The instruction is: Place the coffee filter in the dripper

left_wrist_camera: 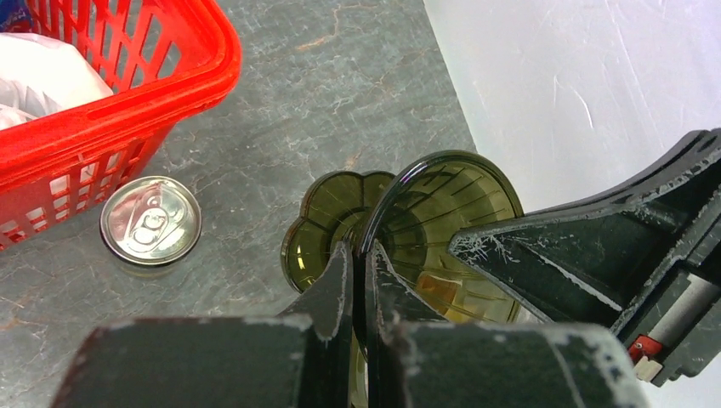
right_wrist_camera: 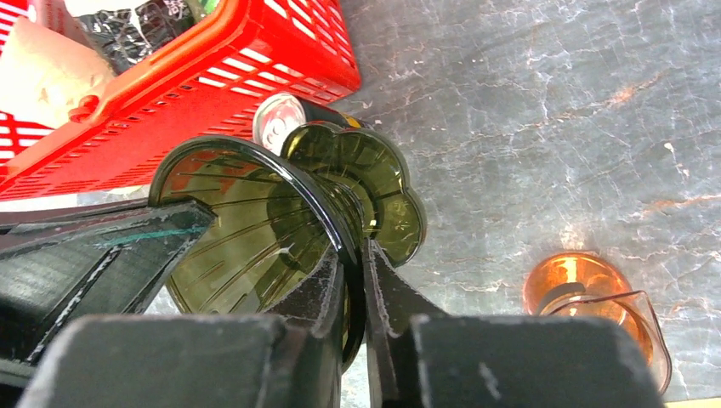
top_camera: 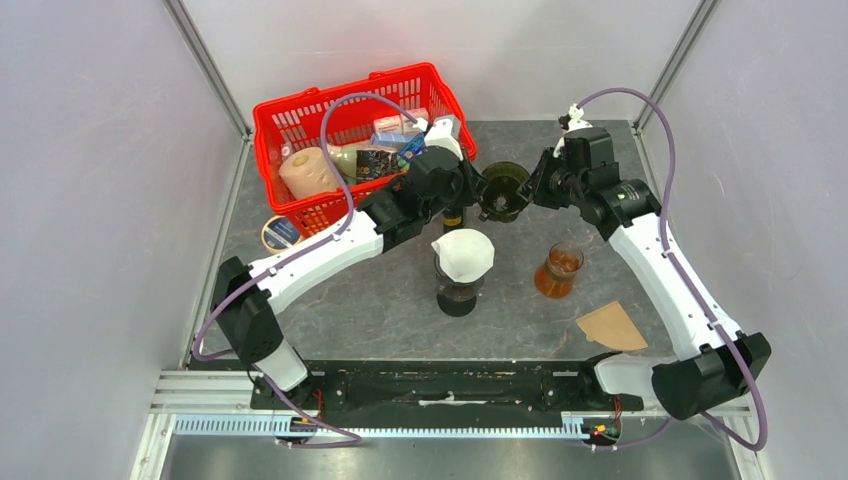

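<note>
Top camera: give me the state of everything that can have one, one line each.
Dripper: lifted off the table, upright, no filter inside.
Left end effector: shut on the dripper's rim.
Right end effector: shut on the dripper's rim.
White filter: sitting open on the glass pot.
Brown filter: flat on the table.
Amber cup: upright.
Can: upright, unopened.
Basket: upright, holding goods.
</note>
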### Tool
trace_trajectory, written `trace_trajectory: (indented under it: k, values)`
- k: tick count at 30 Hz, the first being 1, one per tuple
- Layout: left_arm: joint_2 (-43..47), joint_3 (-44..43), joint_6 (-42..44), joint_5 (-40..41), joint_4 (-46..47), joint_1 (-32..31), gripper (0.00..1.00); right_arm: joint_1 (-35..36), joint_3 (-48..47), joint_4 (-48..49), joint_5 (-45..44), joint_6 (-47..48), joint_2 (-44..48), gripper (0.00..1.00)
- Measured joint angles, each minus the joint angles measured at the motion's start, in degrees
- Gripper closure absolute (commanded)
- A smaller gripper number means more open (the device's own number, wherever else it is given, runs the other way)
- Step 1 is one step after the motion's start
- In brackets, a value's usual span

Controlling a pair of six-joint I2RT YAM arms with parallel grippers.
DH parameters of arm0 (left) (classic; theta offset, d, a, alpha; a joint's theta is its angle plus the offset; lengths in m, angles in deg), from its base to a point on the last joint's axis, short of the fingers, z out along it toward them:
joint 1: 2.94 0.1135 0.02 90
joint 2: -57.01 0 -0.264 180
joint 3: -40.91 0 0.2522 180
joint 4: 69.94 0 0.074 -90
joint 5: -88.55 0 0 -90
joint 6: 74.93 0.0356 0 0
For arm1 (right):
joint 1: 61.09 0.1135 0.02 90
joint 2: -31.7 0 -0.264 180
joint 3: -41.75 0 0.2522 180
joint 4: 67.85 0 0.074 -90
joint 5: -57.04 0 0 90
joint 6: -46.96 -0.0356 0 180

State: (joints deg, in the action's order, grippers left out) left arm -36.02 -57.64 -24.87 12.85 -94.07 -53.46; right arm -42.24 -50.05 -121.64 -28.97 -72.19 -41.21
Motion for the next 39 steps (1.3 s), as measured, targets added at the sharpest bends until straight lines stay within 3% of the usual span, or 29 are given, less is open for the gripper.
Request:
trace_trajectory:
  k: [4, 6, 12, 18, 29, 39]
  values:
    - [-0.07, -0.09, 2.14, -2.23, -0.07, 0.02, 0.30, 0.07, 0.00, -1.29, -1.51, -0.04, -0.22, 0.96]
    - [-0.04, -0.59, 3.52, -4.24, 0.33, -0.02, 0.17, 0.07, 0.00, -1.57, -2.45, -0.04, -0.22, 0.99]
    - [1.22, -0.90, 6.16, -8.59, 2.01, -0.09, 0.14, 0.04, 0.00, -2.40, -5.77, 0.02, 0.66, 1.00]
    - [7.04, 0.52, 9.20, -6.93, 2.62, 0.11, 0.12, -1.97, -0.02, -6.62, -6.43, 0.48, 1.14, 1.00]
    - [21.77, 14.99, 9.86, -0.59, 5.90, 10.45, 0.10, -10.27, 0.00, -16.68, -5.57, 1.77, 6.78, 1.00]
    - [25.57, 25.24, 9.84, 1.84, 6.16, 12.17, 0.09, -16.59, 3.72, -22.16, -0.33, 2.69, 9.16, 1.00]
